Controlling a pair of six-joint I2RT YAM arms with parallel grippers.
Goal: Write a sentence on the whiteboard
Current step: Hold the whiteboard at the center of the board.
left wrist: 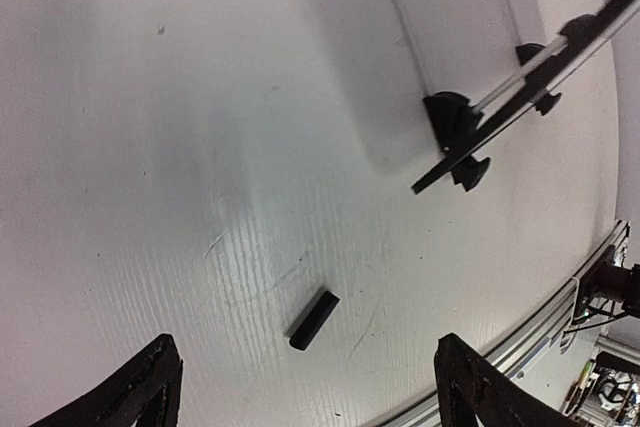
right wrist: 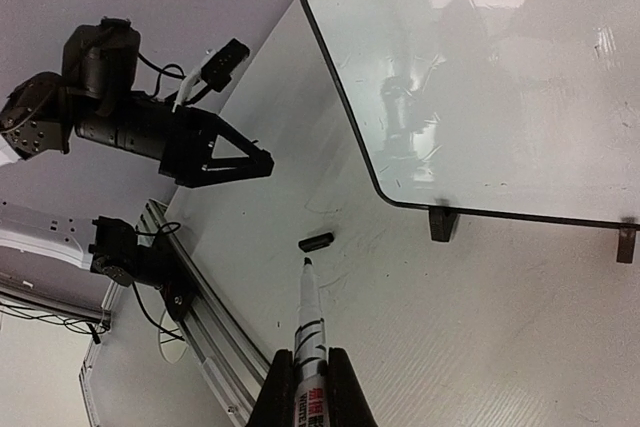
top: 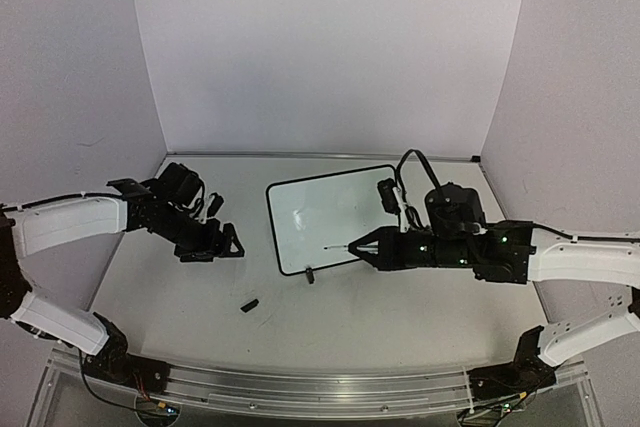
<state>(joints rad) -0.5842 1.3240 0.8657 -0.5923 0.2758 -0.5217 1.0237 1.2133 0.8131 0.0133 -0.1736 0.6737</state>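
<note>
At the middle of the table [top: 400, 317], the whiteboard [top: 320, 212] stands tilted on a wire stand between the two arms, one long edge towards them and its two black feet [right wrist: 443, 222] jutting from that edge. Its face shows white, with the dim reflection of an arm in it (the right wrist view gives this best). Nothing is written there; the surface shows only a few faint streaks.

The right gripper [right wrist: 305, 372] is clamped tight on a marker [right wrist: 310, 322], which sticks out past the fingers, its dark nib bare. From above the nib sits over the near part of the board; from the wrist it looks raised, off the surface.

The left gripper [top: 213, 247] hangs to the left of the board, apart from it, its jaws spread wide with nothing between them. On the table nearer the arm bases than that gripper lies a small black cap [left wrist: 313, 319], on its side and touching neither finger.
</note>
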